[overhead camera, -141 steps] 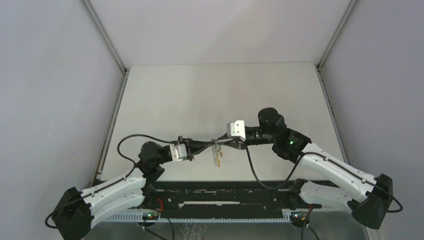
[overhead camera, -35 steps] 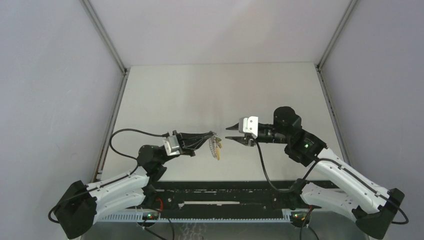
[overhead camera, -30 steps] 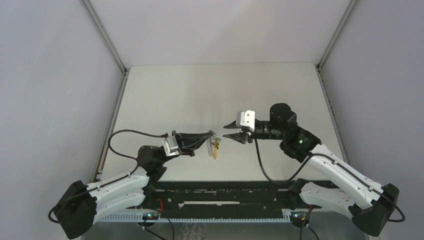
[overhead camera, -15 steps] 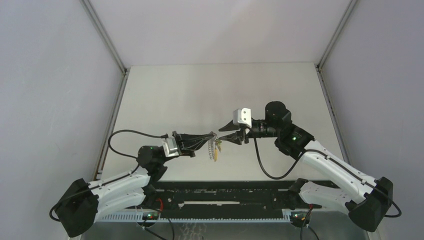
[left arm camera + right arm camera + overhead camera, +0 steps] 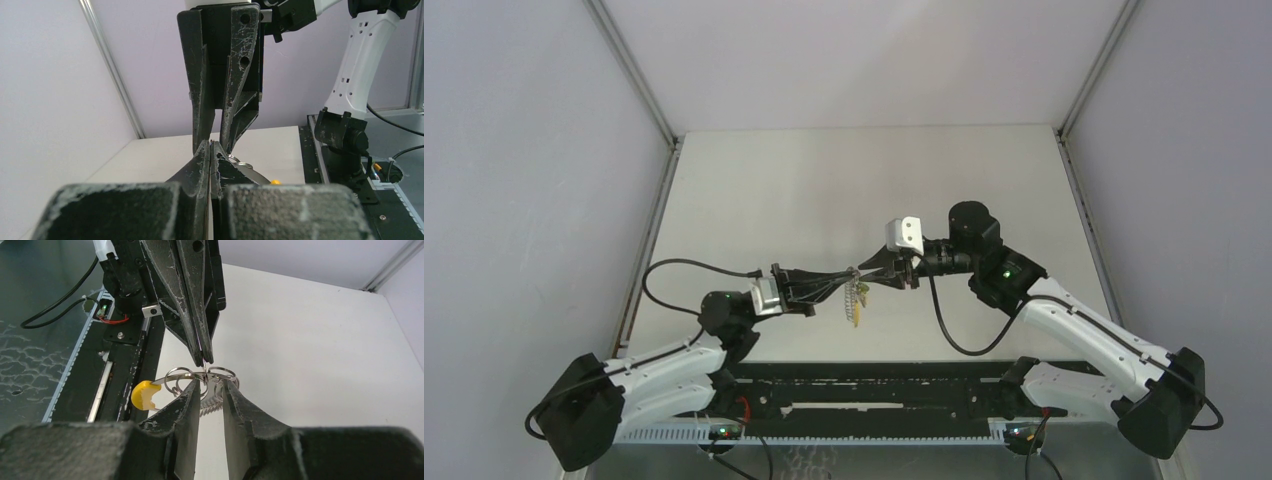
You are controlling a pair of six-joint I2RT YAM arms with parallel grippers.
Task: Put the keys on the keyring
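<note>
My left gripper (image 5: 848, 276) is shut on the keyring (image 5: 855, 297), which hangs above the table with a yellow-headed key (image 5: 856, 316) dangling from it. In the right wrist view the left gripper (image 5: 204, 360) pinches the thin wire from above, beside small steel rings (image 5: 221, 372), the keyring's hanging wire coil and the yellow key head (image 5: 143, 395). My right gripper (image 5: 210, 383) is open, its fingers close on either side of the wire just below that pinch. In the left wrist view my left gripper (image 5: 211, 146) meets the right fingers (image 5: 239, 100) tip to tip.
The pale table top (image 5: 844, 180) spreads beyond the arms, walled on the left and right. A black rail with the arm bases (image 5: 874, 395) runs along the near edge.
My right gripper has moved left to the keyring and narrowed its jaws round the wire. The left gripper has kept its hold and shifted slightly.
</note>
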